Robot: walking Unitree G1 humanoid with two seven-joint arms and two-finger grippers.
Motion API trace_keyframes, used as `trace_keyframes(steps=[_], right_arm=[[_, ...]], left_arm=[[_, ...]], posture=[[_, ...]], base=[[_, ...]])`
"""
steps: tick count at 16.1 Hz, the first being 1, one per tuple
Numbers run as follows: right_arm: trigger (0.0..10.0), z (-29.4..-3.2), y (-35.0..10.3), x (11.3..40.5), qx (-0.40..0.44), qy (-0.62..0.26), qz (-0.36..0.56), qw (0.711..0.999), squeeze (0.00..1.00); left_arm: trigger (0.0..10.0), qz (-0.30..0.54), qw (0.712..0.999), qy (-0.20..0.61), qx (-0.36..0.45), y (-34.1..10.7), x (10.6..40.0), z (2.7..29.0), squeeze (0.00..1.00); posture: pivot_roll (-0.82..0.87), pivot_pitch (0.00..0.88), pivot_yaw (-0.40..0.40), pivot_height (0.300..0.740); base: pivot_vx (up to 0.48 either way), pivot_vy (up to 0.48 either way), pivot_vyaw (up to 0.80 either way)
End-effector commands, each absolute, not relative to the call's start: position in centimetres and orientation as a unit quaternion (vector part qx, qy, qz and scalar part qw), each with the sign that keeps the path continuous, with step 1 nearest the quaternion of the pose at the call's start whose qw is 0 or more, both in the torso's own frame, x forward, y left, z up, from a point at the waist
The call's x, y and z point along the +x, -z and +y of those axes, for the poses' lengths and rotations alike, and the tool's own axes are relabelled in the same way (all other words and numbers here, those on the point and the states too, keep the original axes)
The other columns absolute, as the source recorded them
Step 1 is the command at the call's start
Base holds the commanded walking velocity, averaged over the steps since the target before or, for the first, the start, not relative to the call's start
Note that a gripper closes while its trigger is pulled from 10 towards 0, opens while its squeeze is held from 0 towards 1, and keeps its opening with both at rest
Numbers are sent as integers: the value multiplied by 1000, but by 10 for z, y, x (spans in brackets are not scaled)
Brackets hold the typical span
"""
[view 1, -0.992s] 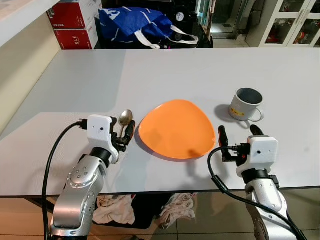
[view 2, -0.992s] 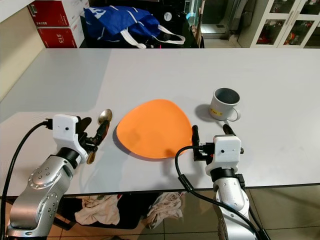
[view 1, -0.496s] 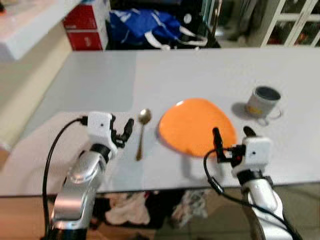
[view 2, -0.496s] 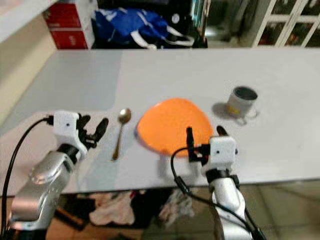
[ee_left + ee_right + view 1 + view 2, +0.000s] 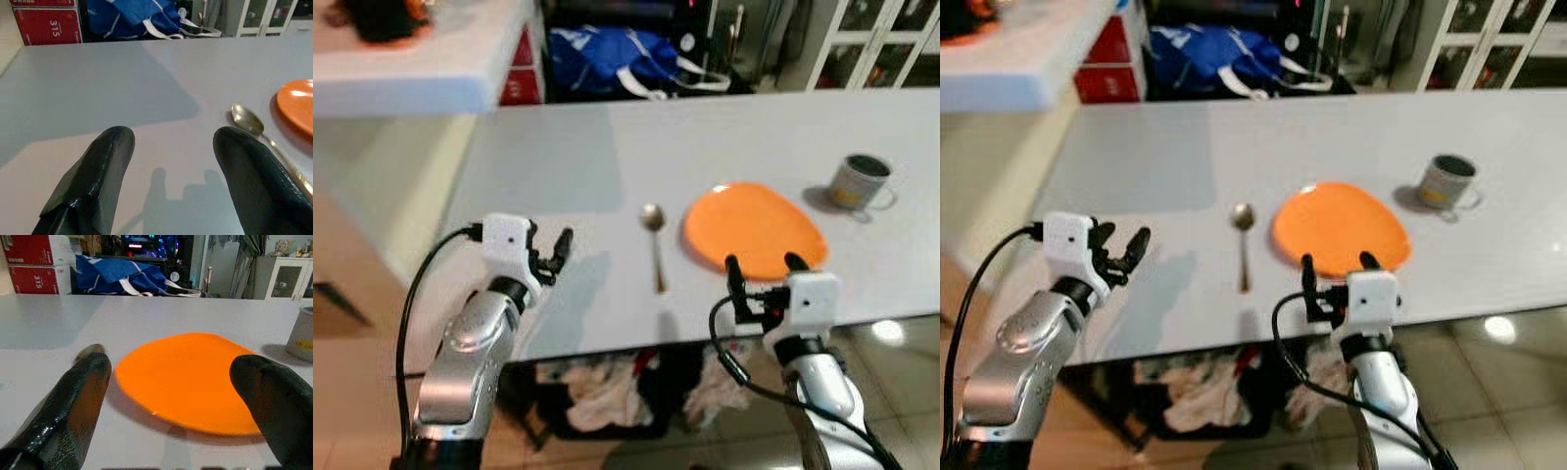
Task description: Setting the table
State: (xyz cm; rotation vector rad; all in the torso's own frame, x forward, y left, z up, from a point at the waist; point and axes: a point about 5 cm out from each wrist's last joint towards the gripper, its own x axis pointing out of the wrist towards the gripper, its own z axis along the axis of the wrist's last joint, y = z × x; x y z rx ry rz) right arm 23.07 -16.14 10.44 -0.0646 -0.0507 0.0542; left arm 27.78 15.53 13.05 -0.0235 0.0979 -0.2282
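Observation:
A metal spoon (image 5: 655,247) lies flat on the grey table (image 5: 558,162), just left of the orange plate (image 5: 754,230). A grey mug (image 5: 859,182) stands to the right of the plate. My left gripper (image 5: 550,250) is open and holds nothing; it hovers over the table well to the left of the spoon (image 5: 249,125). My right gripper (image 5: 763,266) is open at the table's near edge, facing the plate (image 5: 186,377), with the mug (image 5: 303,333) off to one side.
A blue bag (image 5: 607,59) and red boxes (image 5: 514,73) sit beyond the table's far edge. A white counter (image 5: 411,69) juts in at the upper left. Crumpled cloths (image 5: 597,401) lie on the floor under the table. A glass cabinet (image 5: 871,39) stands at the back right.
The spoon was between my left fingers a second ago; it now lies free on the table and the left gripper has drawn away to its left. The camera has swung, shifting the whole view.

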Motion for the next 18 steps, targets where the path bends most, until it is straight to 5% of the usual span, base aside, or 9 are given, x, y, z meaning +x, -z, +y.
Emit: trace_keyframes(steps=[1, 18], right_arm=[[10000, -165, -104, 230, -28, -21, -19, 999, 0], [10000, -164, -102, 232, -34, -27, -16, 999, 0]], left_arm=[[10000, 50, 991, 122, -12, -131, 279, 149, 0], [10000, 52, 990, 134, 1, -130, 283, 144, 0]], posture=[[-120, 19, 32, 740], [-115, 0, 29, 740]], base=[[0, 458, 0], [0, 432, 78]])
